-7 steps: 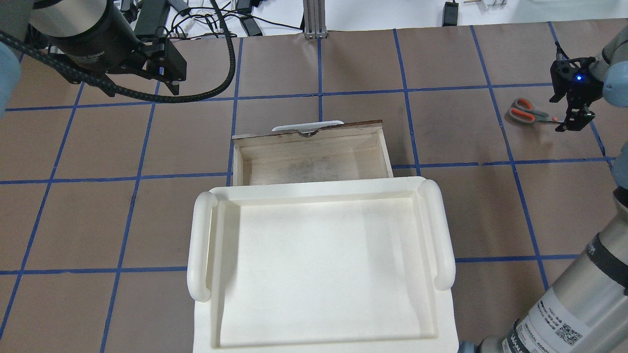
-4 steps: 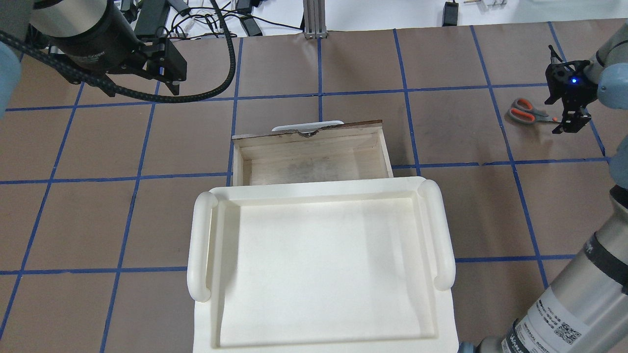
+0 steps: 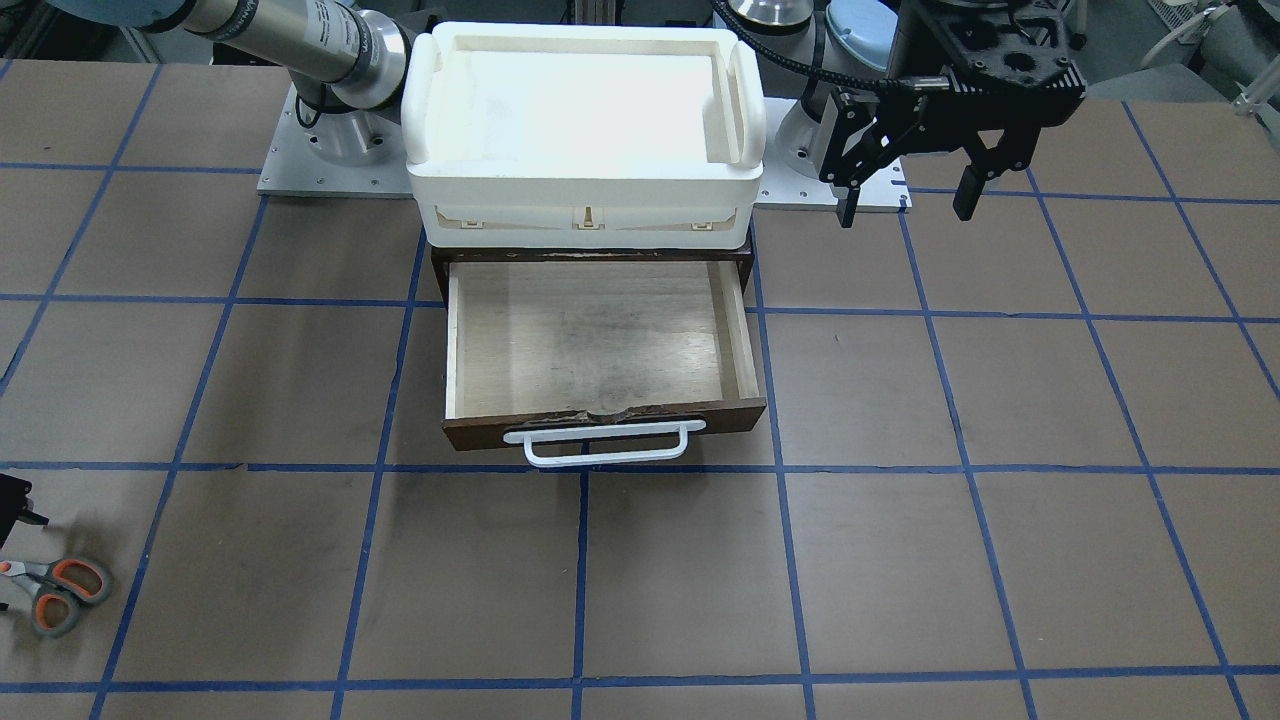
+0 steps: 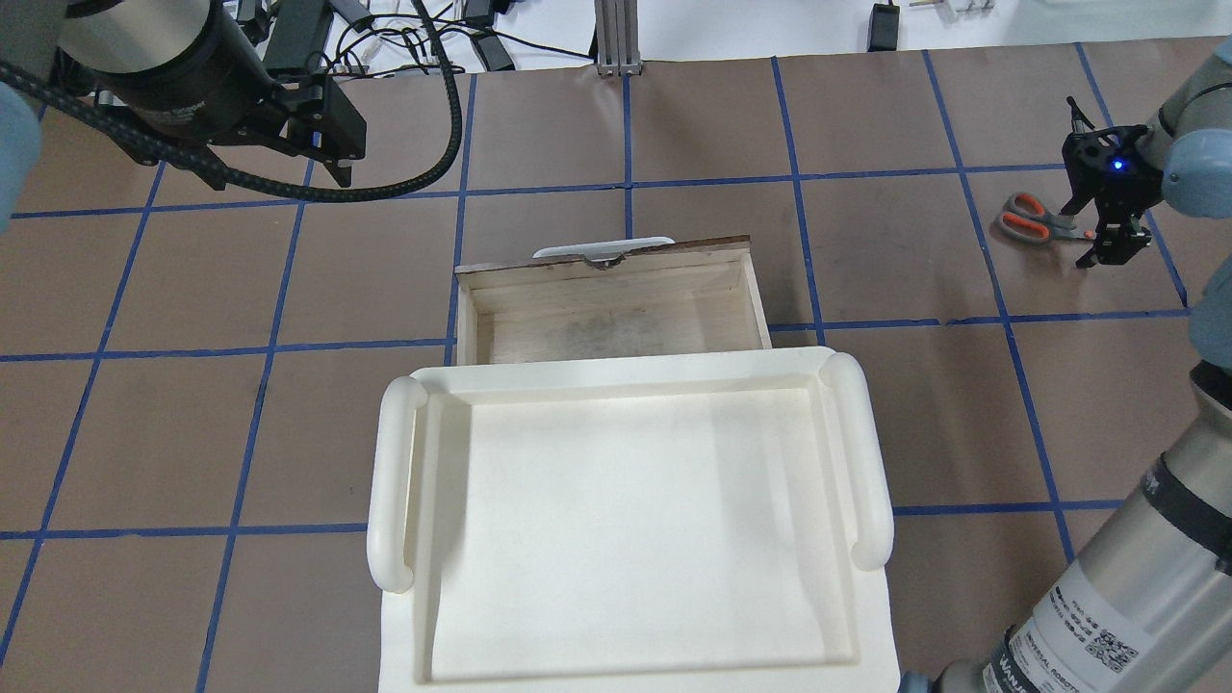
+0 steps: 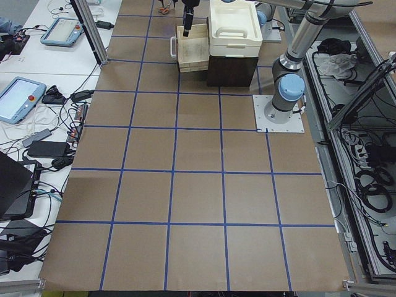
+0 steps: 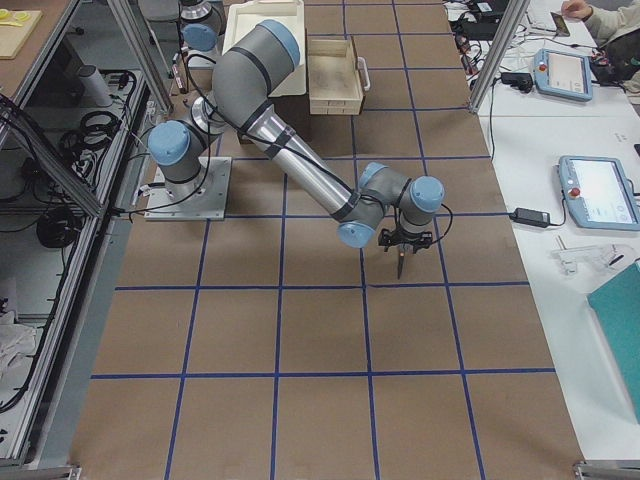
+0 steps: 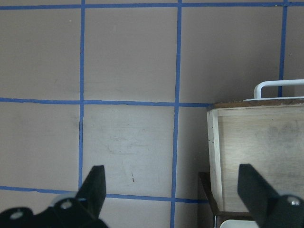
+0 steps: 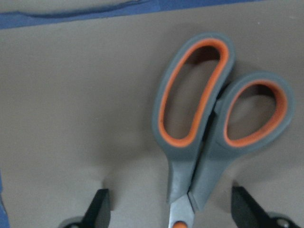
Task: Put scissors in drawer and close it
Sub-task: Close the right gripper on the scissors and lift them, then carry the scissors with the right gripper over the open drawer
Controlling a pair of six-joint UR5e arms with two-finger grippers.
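The scissors point(image 4: 1032, 219), grey with orange-lined loops, lie flat on the table at the far right; they also show in the front view point(image 3: 58, 590). My right gripper point(image 4: 1099, 236) is open and low over their blade end. In the right wrist view its fingers point(image 8: 99, 210) stand either side of the scissors point(image 8: 204, 137) near the pivot, not touching. The drawer point(image 4: 602, 263) is pulled open and empty, with its white handle point(image 3: 597, 447) facing away from me. My left gripper point(image 4: 332, 159) is open and empty, up at the far left of the drawer point(image 7: 256, 152).
A white plastic bin point(image 4: 387, 481) sits on top of the dark cabinet above the drawer, also in the front view point(image 3: 580, 190). Blue tape lines grid the brown table. Cables and boxes lie past the far edge point(image 4: 404, 43).
My right gripper has shifted a little to the left, lower and closer over the scissors' blades. The left arm, drawer and scissors have not moved.
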